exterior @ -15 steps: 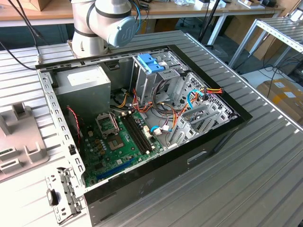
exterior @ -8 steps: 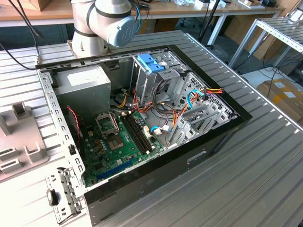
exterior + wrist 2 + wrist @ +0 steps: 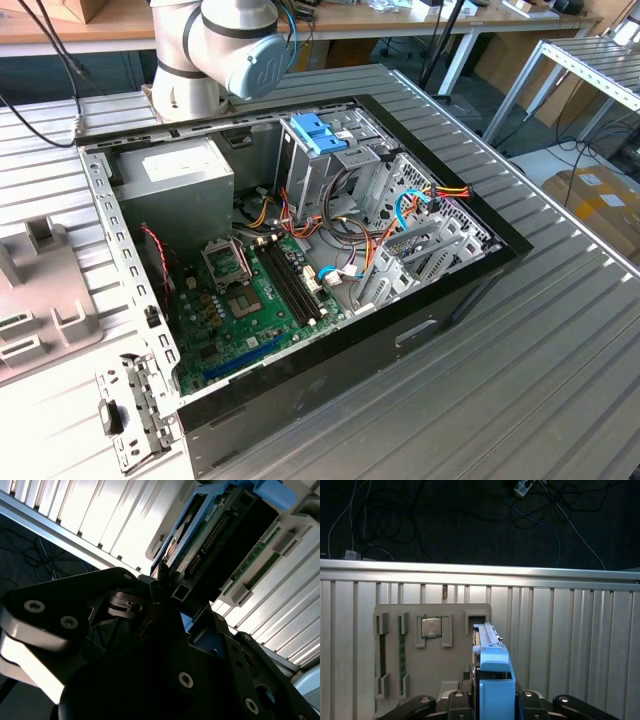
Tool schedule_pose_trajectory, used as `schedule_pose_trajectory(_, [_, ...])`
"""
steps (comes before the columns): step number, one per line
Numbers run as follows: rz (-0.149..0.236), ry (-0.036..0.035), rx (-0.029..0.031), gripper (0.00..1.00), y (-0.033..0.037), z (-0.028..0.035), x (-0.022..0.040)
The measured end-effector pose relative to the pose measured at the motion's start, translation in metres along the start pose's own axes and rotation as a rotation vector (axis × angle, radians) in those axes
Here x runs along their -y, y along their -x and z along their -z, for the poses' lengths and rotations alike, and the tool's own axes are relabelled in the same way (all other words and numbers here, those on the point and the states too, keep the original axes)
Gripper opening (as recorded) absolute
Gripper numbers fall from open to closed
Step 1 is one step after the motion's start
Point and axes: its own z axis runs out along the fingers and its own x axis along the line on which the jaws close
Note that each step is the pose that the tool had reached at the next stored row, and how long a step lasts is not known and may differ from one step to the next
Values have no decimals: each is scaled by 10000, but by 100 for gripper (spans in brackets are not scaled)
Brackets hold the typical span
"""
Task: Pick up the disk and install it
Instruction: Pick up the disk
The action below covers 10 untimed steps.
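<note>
The disk [image 3: 492, 680] stands on edge between my gripper's [image 3: 492, 702] black fingers [image 3: 460, 700], its blue side rail facing the first wrist camera. The gripper is shut on it and holds it above a grey parts tray [image 3: 455, 670]. In the second wrist view the disk [image 3: 220, 535] shows its green circuit board and connector end, with the gripper [image 3: 167, 597] body dark below it. The open computer case [image 3: 300, 400] lies in the exterior view with its blue-clipped drive cage [image 3: 320, 135] at the back.
The grey tray [image 3: 40, 290] lies at the exterior view's left and carries a processor chip [image 3: 430, 627] and memory sticks [image 3: 382, 652]. A power-supply box [image 3: 185, 170], motherboard [image 3: 240, 300] and loose cables [image 3: 340, 215] fill the case. The arm's base [image 3: 215, 55] stands behind it.
</note>
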Motion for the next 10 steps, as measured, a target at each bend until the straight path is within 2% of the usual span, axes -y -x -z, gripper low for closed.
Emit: schedule_pose_trajectory(10, [0, -1, 0, 37, 3, 87, 3])
